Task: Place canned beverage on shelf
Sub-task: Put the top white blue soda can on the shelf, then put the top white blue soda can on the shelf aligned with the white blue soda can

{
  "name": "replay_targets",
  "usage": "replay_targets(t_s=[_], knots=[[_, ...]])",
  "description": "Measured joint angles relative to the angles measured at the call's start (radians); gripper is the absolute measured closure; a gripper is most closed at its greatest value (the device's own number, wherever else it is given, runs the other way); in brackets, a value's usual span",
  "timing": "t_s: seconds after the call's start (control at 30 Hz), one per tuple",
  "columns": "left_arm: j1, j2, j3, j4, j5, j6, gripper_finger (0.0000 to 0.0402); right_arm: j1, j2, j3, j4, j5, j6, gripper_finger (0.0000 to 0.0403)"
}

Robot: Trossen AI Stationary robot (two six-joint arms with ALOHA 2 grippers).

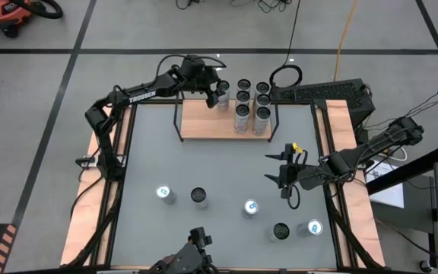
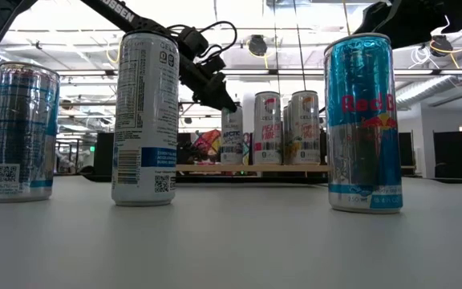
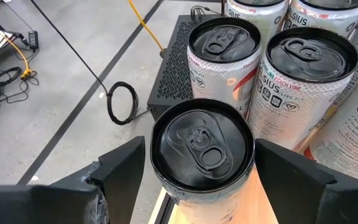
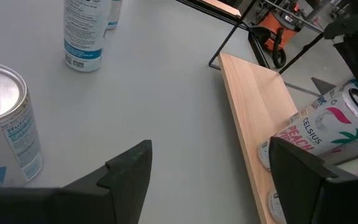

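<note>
The shelf [image 1: 204,122], a light-wood board in a black rod frame, stands at the table's far edge and bears several cans [image 1: 252,103]. My left gripper [image 1: 220,93] reaches over the shelf's far left part and is shut on a black-topped can [image 3: 202,146], which the low view shows upright at the cluster's left [image 2: 232,135]. My right gripper [image 1: 269,168] hovers open over the table right of centre, with nothing between its fingers [image 4: 210,168]. Several more cans stand on the near tabletop [image 1: 198,198]. My left gripper pinches the can's upper wall just under the rim [image 3: 161,180] between its two fingers, one on each side. The fingers [image 3: 126,168] come slanting down from the table's left. The can is upright, its base down at the shelf board [image 2: 232,164].
Loose cans stand on the near half of the table [image 1: 164,194] [image 1: 250,207] [image 1: 280,230] [image 1: 312,227]. The shelf's left half is bare wood [image 4: 260,118]. A black grille box [image 1: 318,93] and a cable loop [image 1: 285,75] lie beyond the shelf.
</note>
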Motion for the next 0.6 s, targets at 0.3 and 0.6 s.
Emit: replay_targets(t_s=[0.3, 0.6], knots=[[-0.003, -0.032, -0.001, -0.023, -0.005, 0.0, 0.0112, 0.0, 0.0, 0.0, 0.0, -0.003, 0.031, 0.0148], [-0.026, -0.151, -0.001, -0.141, -0.013, -0.005, 0.0112, 0.0, 0.0, 0.0, -0.001, -0.027, 0.059, 0.0148]])
